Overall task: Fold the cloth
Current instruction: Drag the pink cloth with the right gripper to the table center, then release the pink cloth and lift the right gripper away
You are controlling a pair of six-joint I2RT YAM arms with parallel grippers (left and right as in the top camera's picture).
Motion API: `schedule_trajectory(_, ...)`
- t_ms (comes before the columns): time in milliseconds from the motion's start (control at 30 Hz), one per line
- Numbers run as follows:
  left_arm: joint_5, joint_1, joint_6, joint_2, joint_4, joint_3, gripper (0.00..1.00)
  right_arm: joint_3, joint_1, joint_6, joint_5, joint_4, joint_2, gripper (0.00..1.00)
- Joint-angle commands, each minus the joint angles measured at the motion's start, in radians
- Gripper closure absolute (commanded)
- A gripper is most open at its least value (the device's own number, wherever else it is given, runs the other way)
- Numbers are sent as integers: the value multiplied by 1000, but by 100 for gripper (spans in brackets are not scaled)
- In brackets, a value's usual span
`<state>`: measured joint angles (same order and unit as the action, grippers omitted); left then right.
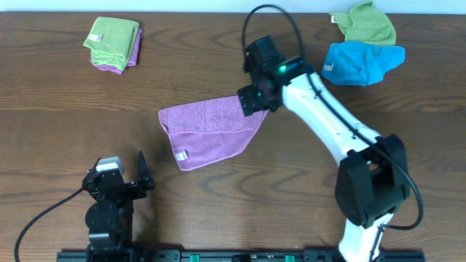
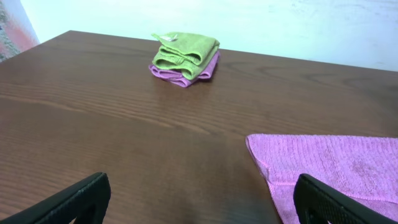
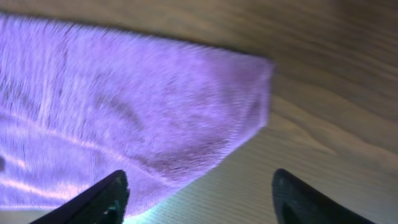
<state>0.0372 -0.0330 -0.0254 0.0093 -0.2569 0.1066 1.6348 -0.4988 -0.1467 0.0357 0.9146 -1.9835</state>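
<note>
The purple cloth (image 1: 207, 129) lies on the table, folded over itself into a rough four-sided shape, with its white tag near the lower left corner. My right gripper (image 1: 253, 100) is open and empty, just above the cloth's right corner (image 3: 143, 118). My left gripper (image 1: 138, 173) is open and empty near the table's front left, below the cloth; the cloth's left edge (image 2: 329, 165) shows at the right of the left wrist view.
A stack of a light green cloth on a purple one (image 1: 113, 44) sits at the back left, also in the left wrist view (image 2: 185, 57). A bright blue cloth (image 1: 360, 62) and a green cloth (image 1: 368, 23) lie at the back right.
</note>
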Motion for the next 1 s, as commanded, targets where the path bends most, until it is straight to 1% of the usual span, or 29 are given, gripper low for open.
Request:
schedule_trajectory(0,14,-6,7,-5,-8,-25,5,-17,-73,173,-26,-5,1,30)
schedule_trajectory(67,14,-6,7,-5,-8,-25,5,-26,-114,224,-111,-8,1,27)
schedule_trajectory(133,14,-6,7,-5,-8,-25,5,-37,-143,262,-150,-14,1,23)
schedule_trajectory(200,14,-6,7,-5,-8,-25,5,-55,-168,301,-154,-23,1,22)
schedule_trajectory(300,14,-6,7,-5,-8,-25,5,-103,-201,306,-224,-46,1,22)
schedule_trajectory(400,14,-6,7,-5,-8,-25,5,-151,-209,305,-327,-84,1,25)
schedule_trajectory(533,14,-6,7,-5,-8,-25,5,-202,-201,305,-415,-121,1,28)
schedule_trajectory(733,14,-6,7,-5,-8,-25,5,-248,-193,305,-413,-177,1,30)
schedule_trajectory(900,14,-6,7,-5,-8,-25,5,-290,-193,305,-386,-233,1,36)
schedule_trajectory(967,14,-6,7,-5,-8,-25,5,-303,-193,305,-386,-254,1,42)
